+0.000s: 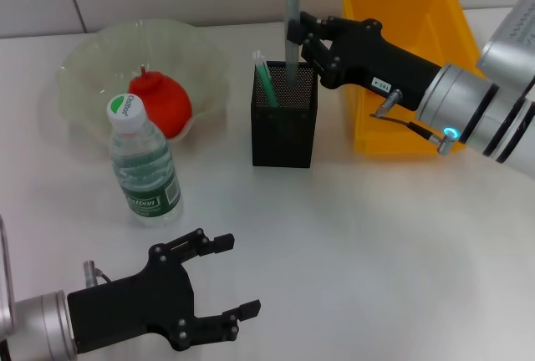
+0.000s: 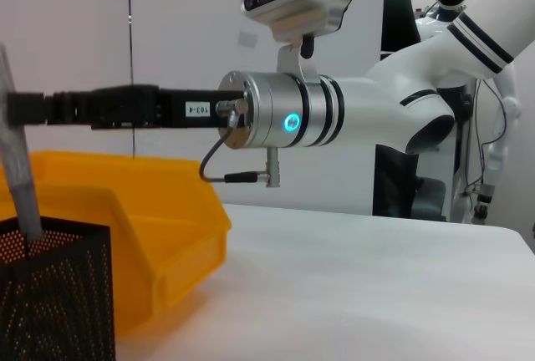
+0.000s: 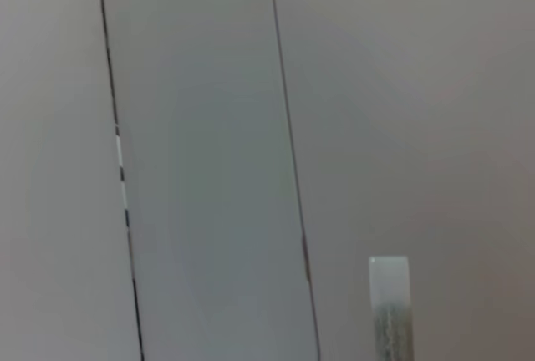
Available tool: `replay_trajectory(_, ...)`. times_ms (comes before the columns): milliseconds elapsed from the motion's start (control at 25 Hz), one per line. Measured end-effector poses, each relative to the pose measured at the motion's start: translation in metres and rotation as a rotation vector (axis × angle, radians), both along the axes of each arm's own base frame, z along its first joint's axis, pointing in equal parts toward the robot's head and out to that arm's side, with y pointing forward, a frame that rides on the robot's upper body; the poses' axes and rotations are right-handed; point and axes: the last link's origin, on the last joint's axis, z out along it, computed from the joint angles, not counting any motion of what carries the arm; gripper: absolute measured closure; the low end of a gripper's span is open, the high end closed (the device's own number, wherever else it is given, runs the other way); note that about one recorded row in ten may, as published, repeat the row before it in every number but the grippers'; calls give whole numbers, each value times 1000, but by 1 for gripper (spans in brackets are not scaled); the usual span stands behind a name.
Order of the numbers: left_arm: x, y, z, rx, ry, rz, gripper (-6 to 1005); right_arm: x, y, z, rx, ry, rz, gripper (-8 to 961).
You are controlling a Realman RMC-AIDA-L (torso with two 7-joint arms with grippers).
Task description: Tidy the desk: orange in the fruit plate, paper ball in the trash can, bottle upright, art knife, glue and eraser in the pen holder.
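Note:
My right gripper (image 1: 294, 42) is shut on the grey art knife (image 1: 292, 18), which stands upright with its lower end inside the black mesh pen holder (image 1: 284, 123). A green and white stick (image 1: 266, 78) also stands in the holder. The orange (image 1: 160, 104) lies in the translucent fruit plate (image 1: 88, 64). The water bottle (image 1: 144, 165) stands upright in front of the plate. My left gripper (image 1: 230, 277) is open and empty, low at the front left. The left wrist view shows the knife (image 2: 18, 185) in the holder (image 2: 50, 294). Paper ball and eraser are not in view.
A yellow bin (image 1: 401, 10) stands behind and right of the pen holder, under my right arm (image 1: 468, 102); it also shows in the left wrist view (image 2: 142, 219). The right wrist view shows only a wall and a pale tip (image 3: 389, 302).

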Motion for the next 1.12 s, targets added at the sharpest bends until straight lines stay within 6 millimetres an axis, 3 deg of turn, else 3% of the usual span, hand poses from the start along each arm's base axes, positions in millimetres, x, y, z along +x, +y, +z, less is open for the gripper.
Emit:
replay_trajectory(320, 0, 0, 0, 2, -2, 0, 135, 6, -1, -5, -12, -19, -35, 812)
replay_trajectory(520, -1, -1, 1, 3, -2, 2, 135, 7, -3, -4, -13, -13, -31, 612)
replay_trajectory(640, -1, -1, 1, 5, -3, 5, 135, 8, -7, -2, -10, 0, -15, 546)
replay_trajectory(1120, -3, -2, 2, 10, -12, 20, 135, 20, -49, 64, -10, 179, 135, 216)
